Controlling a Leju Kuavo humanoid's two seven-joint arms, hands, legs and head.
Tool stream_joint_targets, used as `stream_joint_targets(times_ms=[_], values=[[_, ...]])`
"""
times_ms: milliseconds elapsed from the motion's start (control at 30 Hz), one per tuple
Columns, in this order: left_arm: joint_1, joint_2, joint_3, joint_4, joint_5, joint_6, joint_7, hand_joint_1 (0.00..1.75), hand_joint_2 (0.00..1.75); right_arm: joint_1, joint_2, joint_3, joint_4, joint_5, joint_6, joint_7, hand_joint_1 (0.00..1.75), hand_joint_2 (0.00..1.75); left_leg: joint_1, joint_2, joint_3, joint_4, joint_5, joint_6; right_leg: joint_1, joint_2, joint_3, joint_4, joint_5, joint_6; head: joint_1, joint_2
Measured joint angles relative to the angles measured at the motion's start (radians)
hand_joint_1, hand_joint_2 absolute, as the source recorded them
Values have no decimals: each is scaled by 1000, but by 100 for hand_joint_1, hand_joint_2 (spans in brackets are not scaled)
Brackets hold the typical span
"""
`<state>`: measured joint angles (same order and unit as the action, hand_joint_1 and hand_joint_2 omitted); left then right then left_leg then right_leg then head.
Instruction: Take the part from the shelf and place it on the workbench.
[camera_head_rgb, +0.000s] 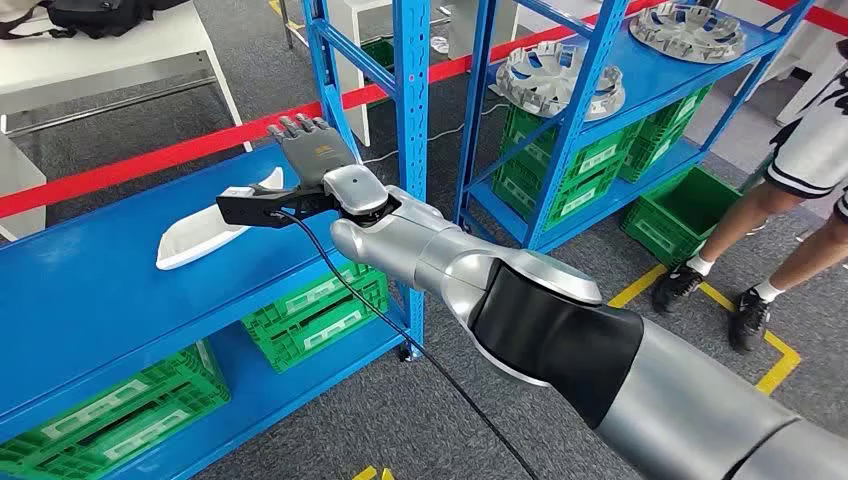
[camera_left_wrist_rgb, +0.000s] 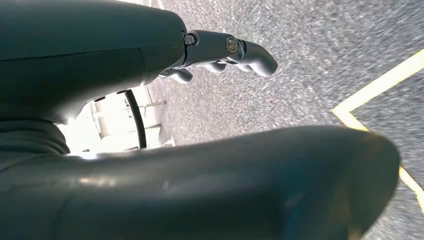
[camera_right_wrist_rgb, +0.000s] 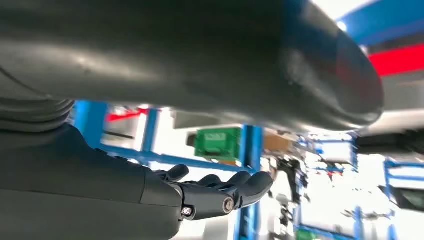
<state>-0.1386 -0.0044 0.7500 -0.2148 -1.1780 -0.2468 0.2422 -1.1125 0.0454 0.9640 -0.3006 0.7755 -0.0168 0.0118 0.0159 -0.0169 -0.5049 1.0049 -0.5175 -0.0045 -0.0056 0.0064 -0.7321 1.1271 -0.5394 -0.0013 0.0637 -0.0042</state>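
Note:
A white, blade-shaped part (camera_head_rgb: 200, 241) lies flat on the top board of the near blue shelf (camera_head_rgb: 90, 290). My right arm reaches in from the lower right. At the end of it my right hand (camera_head_rgb: 312, 148) hovers over the board just beyond the part's right end, flat and holding nothing. The black wrist mount (camera_head_rgb: 262, 206) overlaps that end of the part. In the right wrist view my right hand (camera_right_wrist_rgb: 220, 192) has straight fingers and a thumb set well apart. My left hand (camera_left_wrist_rgb: 215, 50) hangs above grey floor, its fingers loosely bent around nothing.
A blue upright post (camera_head_rgb: 411, 120) stands right beside my right wrist. A second blue shelf (camera_head_rgb: 640, 90) behind carries silver round wheel parts (camera_head_rgb: 560, 80). Green crates (camera_head_rgb: 320, 310) fill the lower boards. A person's legs (camera_head_rgb: 790, 235) stand at the right, near yellow floor lines (camera_head_rgb: 770, 350).

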Motion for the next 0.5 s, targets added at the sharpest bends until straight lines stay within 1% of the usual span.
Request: stream_joint_targets(times_ms=[33, 67, 100, 133, 167, 200, 233, 267, 300, 333, 367, 400, 433, 467, 500], values=[[0, -1, 0, 1, 0, 0, 0, 0, 0, 2, 1, 0, 0, 1, -2, -3, 0, 0, -1, 0, 9, 3, -9, -2, 2, -2, 1, -34, 61, -1, -1, 0], [-1, -1, 0, 1, 0, 0, 0, 0, 0, 5, 1, 0, 0, 1, -4, -6, 0, 0, -1, -2, 15, 4, -17, -6, 4, -3, 3, -47, 87, -4, -1, 0], [-1, -2, 0, 1, 0, 0, 0, 0, 0, 9, 3, 0, 0, 3, -8, -13, 0, 0, -1, -2, 29, 5, -34, -12, 8, -4, 11, -78, 141, -10, -2, 0], [-2, -3, 0, 1, -1, 0, 1, 0, 0, 13, 7, 0, -1, 5, -13, -21, 0, 0, -1, -3, 42, 9, -44, -20, 12, -3, 19, -90, 163, -18, -3, 0], [-2, -3, 0, 1, -2, 0, 2, 0, 0, 13, 12, 0, -3, 7, -19, -32, 0, 0, 0, -3, 49, 16, -46, -28, 14, -3, 33, -87, 152, -28, -2, 0], [-2, -3, 0, 1, -3, 0, 2, 0, 0, 11, 20, 0, -8, 9, -26, -47, 0, 0, 2, -1, 49, 34, -42, -35, 14, 0, 49, -90, 143, -38, 0, 0], [-3, -4, 0, 1, -4, 0, 2, 0, 0, 6, 30, 0, -14, 10, -34, -64, 0, 0, 3, 1, 38, 69, -28, -41, 12, 1, 64, -94, 133, -47, 0, 0], [-4, -5, 0, 1, -5, 0, 3, 0, 0, 2, 40, -1, -20, 13, -41, -81, 0, 0, 3, 3, 10, 117, -19, -44, 10, 3, 80, -98, 123, -53, -1, 0], [-6, -6, 0, 1, -6, 0, 3, 0, 0, 3, 53, -1, -26, 16, -45, -95, 0, 0, 4, 4, -28, 174, -20, -48, 9, 5, 96, -102, 113, -58, -3, 0], [-7, -6, 0, 1, -8, 0, 3, 0, 0, 7, 64, -1, -30, 18, -47, -106, 0, 0, 3, 5, -72, 229, -37, -51, 8, 7, 112, -103, 100, -61, -5, 0], [-6, -6, 0, 1, -11, 0, 4, 0, 0, 14, 74, 0, -32, 20, -46, -112, 0, 0, 3, 5, -116, 270, -70, -53, 8, 8, 129, -105, 86, -62, -5, 0], [-5, -5, 0, 1, -13, 0, 4, 0, 0, 21, 83, 0, -34, 21, -46, -119, 0, 0, 3, 6, -152, 289, -108, -54, 8, 9, 148, -105, 71, -62, -6, 0], [-3, -5, 0, 1, -15, 0, 5, 0, 0, 27, 90, 0, -37, 23, -46, -128, 0, 0, 2, 6, -178, 285, -136, -53, 9, 9, 167, -105, 56, -63, -5, 0], [-2, -5, 0, 1, -18, 0, 6, 0, 0, 30, 96, 0, -41, 25, -46, -138, 0, 0, 2, 7, -192, 256, -138, -49, 9, 10, 186, -105, 43, -63, -6, 0], [-1, -5, 0, 1, -21, 0, 6, 0, 0, 31, 104, 0, -45, 26, -46, -151, 0, 0, 1, 8, -197, 207, -103, -45, 9, 10, 204, -105, 29, -62, -6, 0]])
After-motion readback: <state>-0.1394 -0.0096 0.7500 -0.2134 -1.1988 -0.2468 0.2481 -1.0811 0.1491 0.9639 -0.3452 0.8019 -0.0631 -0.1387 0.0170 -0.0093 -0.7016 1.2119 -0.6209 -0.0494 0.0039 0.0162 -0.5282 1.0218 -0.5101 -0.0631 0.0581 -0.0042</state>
